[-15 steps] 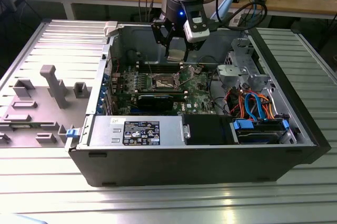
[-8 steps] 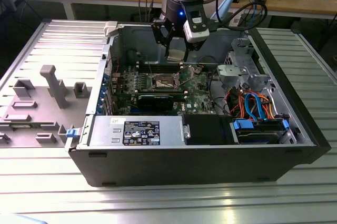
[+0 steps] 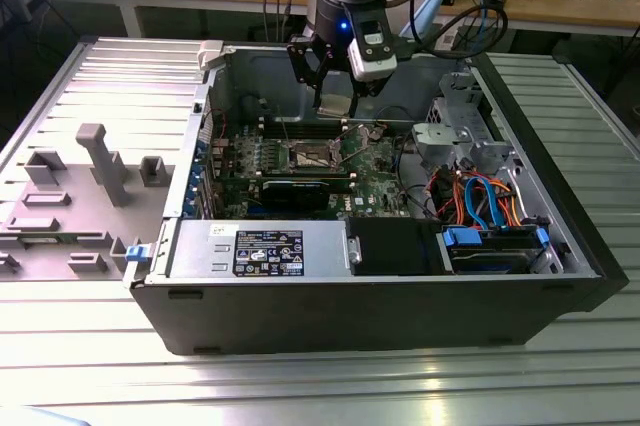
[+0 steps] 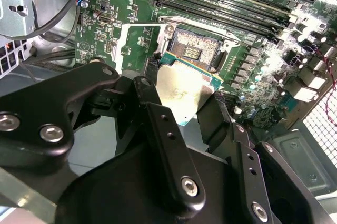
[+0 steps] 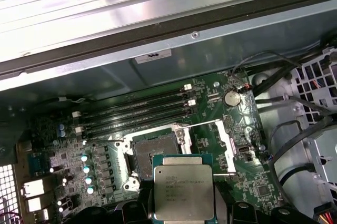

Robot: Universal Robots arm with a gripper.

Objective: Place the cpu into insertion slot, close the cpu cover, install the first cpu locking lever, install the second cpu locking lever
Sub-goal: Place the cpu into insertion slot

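Plainly, the gripper (image 3: pixel 335 96) hung inside the open case (image 3: pixel 400 321), at about one o'clock from the slot (image 3: pixel 312 156) in the exterior view. Its fingers (image 4: pixel 213 114) were clenched on two opposite edges of the cpu (image 4: pixel 185 93), metal top showing, and carried it clear of the board. In both wrist views the slot lay bare with its dark centre exposed, and the cpu sat just beside it, not seated. The cover (image 5: pixel 218 148) was swung off the slot and stood open along one side. Memory slots (image 5: pixel 137 111) ran nearby.
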